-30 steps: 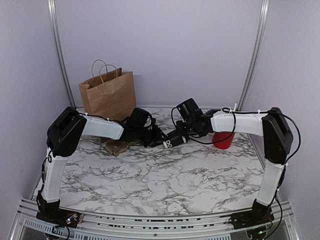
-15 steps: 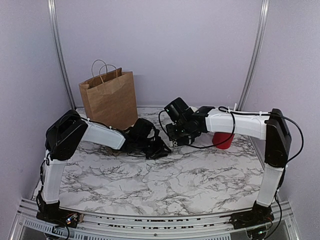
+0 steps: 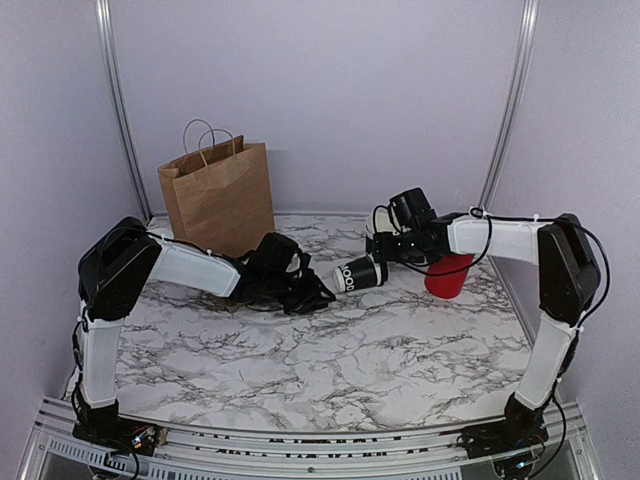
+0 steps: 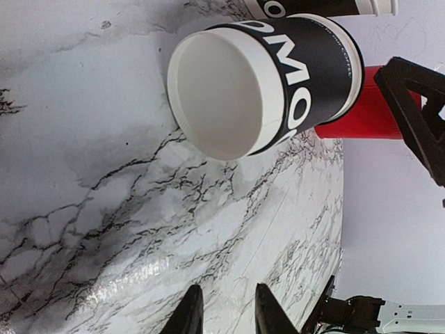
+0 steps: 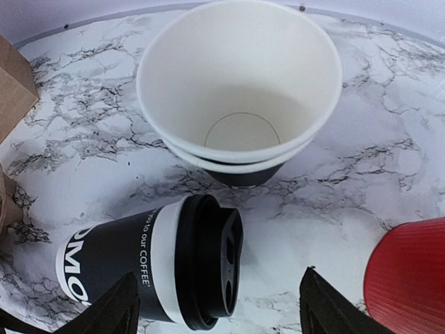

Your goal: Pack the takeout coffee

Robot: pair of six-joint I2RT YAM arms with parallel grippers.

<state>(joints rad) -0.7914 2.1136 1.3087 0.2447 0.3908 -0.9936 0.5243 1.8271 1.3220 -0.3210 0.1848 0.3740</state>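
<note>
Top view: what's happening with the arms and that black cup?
The lidded takeout coffee lies on its side on the marble table between the two grippers, and neither holds it. The right gripper hangs wide open by its lid end; the left gripper points at its base, jaws slightly apart and empty. The paper bag stands at back left; the coffee is not in it yet.

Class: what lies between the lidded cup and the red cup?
A finger of the right gripper, over the marble table, seen in the right wrist view between the lidded cup and the red cup.
</note>
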